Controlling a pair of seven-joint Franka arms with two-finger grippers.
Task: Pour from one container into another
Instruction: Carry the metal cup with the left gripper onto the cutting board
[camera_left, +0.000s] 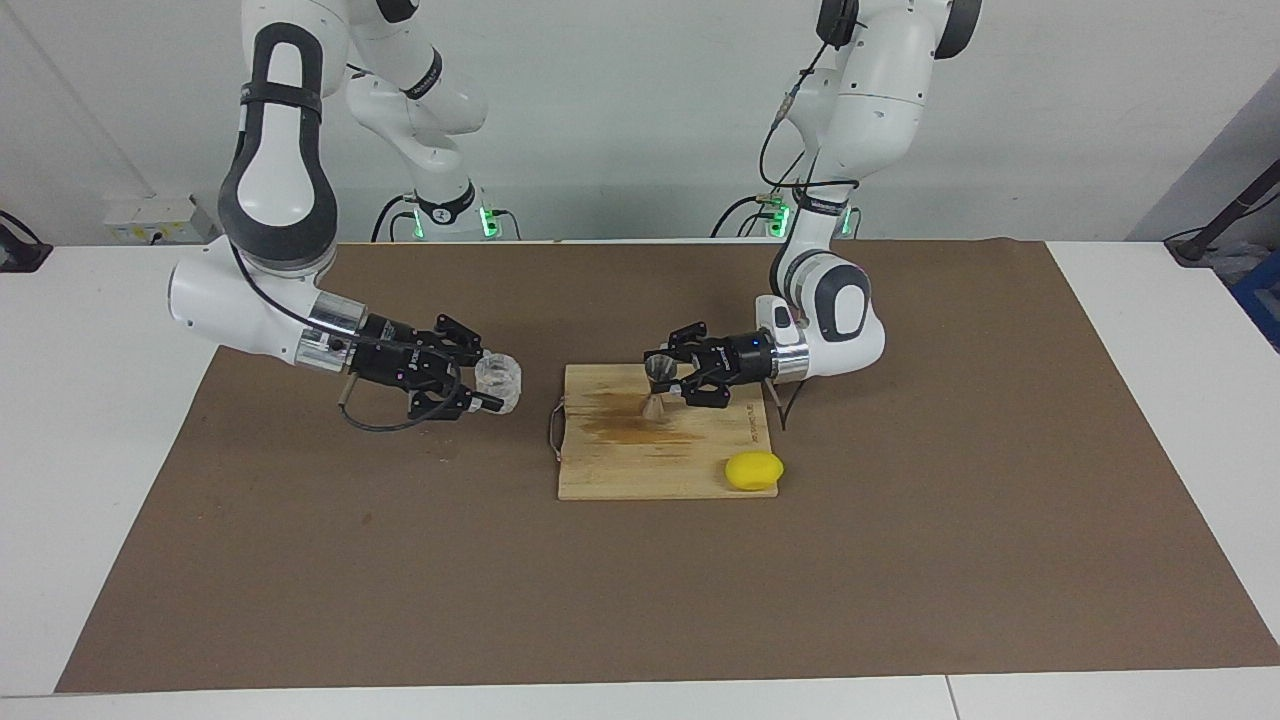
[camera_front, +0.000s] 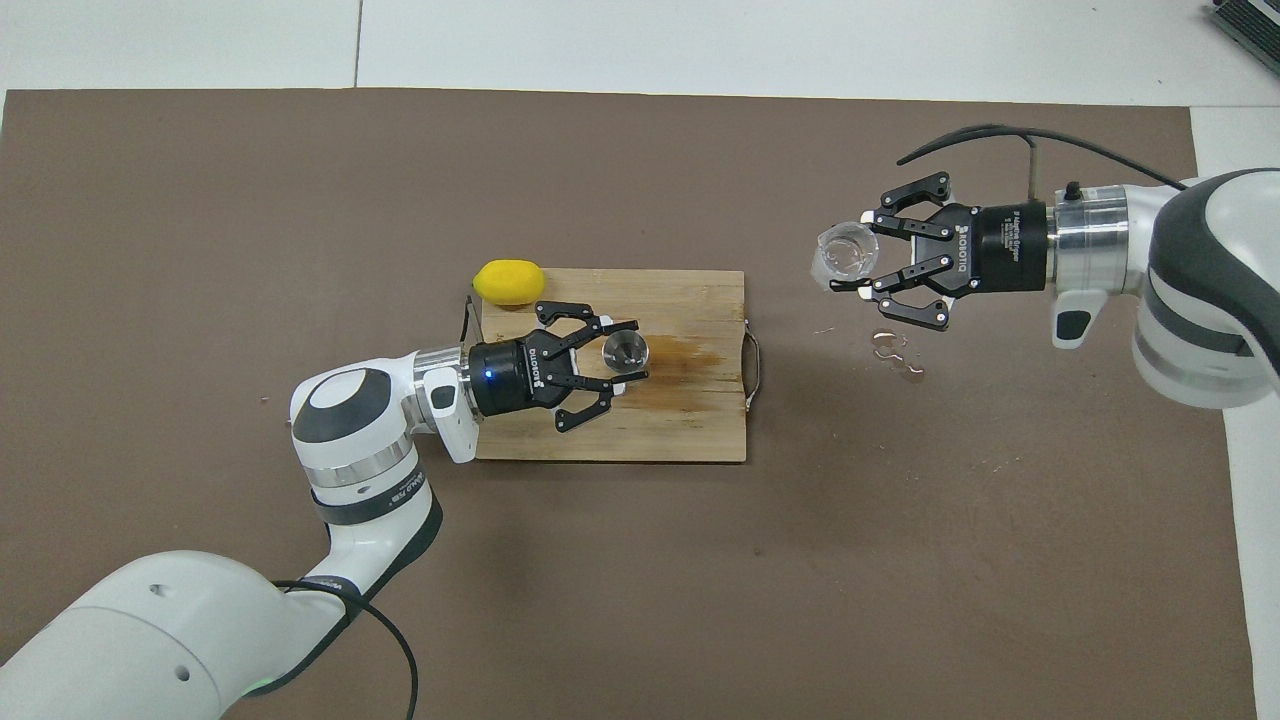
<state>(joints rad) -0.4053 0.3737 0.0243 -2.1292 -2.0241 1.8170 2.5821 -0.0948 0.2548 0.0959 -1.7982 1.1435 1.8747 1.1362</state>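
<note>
Already droplets dot the mat: right gripper (camera_left: 489, 385) clamps the clear plastic cup (camera_left: 499, 381), left gripper (camera_left: 664, 377) clamps the silver hourglass jigger (camera_left: 657, 385); tipping early would spill more.

The cup (camera_left: 498, 381) is clear, slightly frosted plastic, glossy where light catches its rim. The jigger (camera_left: 657, 385) is silver-grey metal with a dull sheen. It is held over a board (camera_left: 620, 460) of pale bare wood, matt, with a darker wet-looking stain (camera_front: 685, 362) across the grain and a thin wire handle (camera_front: 752, 360) at one end. The lemon (camera_left: 754, 471) looks smooth and waxy. A matt brown mat (camera_left: 900, 560) covers the white tabletop (camera_left: 90, 420); small shiny droplets (camera_front: 895, 352) lie on it.
</note>
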